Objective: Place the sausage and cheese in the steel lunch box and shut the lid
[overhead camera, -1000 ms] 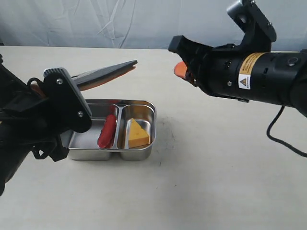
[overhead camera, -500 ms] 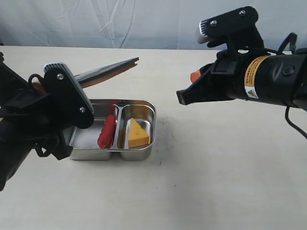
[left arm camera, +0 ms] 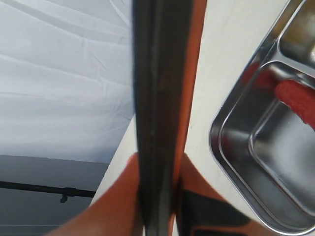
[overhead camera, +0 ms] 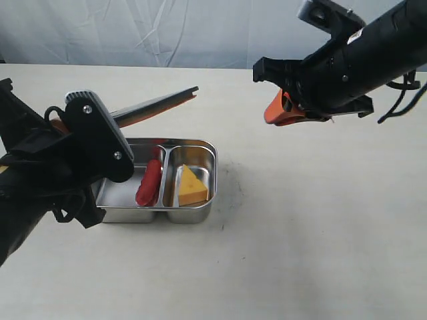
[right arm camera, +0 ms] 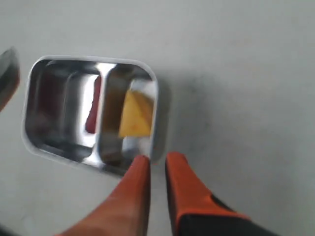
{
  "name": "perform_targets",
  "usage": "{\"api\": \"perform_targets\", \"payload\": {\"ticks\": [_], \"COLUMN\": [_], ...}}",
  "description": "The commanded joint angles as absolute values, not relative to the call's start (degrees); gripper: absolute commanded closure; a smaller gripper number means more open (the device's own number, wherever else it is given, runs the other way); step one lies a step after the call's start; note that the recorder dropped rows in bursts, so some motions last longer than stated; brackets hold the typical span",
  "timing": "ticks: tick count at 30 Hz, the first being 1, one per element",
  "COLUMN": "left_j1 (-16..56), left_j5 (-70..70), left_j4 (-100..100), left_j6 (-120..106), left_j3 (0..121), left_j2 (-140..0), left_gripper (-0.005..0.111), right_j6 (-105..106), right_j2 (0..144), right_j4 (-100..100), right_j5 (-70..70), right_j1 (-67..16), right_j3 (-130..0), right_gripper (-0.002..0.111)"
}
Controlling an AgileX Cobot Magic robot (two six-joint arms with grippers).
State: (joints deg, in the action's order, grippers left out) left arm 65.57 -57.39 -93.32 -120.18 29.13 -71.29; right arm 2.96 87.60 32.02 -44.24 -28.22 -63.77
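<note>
Lid (overhead camera: 155,105) step: left pincer (left arm camera: 158,169) clamped on it edgewise, steel lunch box (overhead camera: 189,215) with sausage (overhead camera: 149,181) and cheese (overhead camera: 191,187) just below; right pincer (right arm camera: 156,163) all but closed, empty; needs leveling, lowering squarely onto rim.

Ext cam: raised, looks across table (overhead camera: 300,253) twd cloth backdrop (overhead camera: 167,33); mid range, takes in whole scene.
L wrist cam: v. close, sights along lid (left arm camera: 157,98) edge; box (left arm camera: 231,157) corner beside.
R wrist cam: up high, faces down on box; blurry.
Shared: box seen in all 3.
</note>
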Motion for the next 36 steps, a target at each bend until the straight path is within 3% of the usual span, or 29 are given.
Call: {"api": "perform_targets", "payload": {"ticks": [1, 6, 14, 32, 34, 36], "left_j1": [65.9, 65.9, 65.9, 65.9, 65.9, 65.9], "left_j5": [-57.5, -57.6, -59.6, -63.0, -63.0, -62.9], "left_j4": [-93.0, -93.0, -90.2, -87.9, -87.9, -87.9], "left_j6": [-122.0, -122.0, -122.0, -122.0, -122.0, -122.0], "left_j3": [29.5, 29.5, 29.5, 29.5, 29.5, 29.5], "left_j2": [-71.3, -71.3, -75.8, -81.0, -81.0, -81.0], "left_gripper": [0.107, 0.107, 0.107, 0.107, 0.107, 0.107], "right_j6": [22.0, 26.7, 23.8, 18.8, 16.5, 15.0], "right_j2": [94.3, 96.4, 96.4, 96.4, 96.4, 96.5], "right_j4": [56.8, 67.0, 75.4, 63.1, 63.1, 63.1], "right_j5": [-63.0, -67.0, -61.3, -57.0, -56.3, -56.1], "right_j1": [-21.3, -23.0, -26.5, -29.3, -29.3, -29.3], "right_j3": [-68.6, -67.8, -67.7, -67.7, -67.7, -67.7], "right_gripper": [0.094, 0.094, 0.094, 0.094, 0.088, 0.07]}}
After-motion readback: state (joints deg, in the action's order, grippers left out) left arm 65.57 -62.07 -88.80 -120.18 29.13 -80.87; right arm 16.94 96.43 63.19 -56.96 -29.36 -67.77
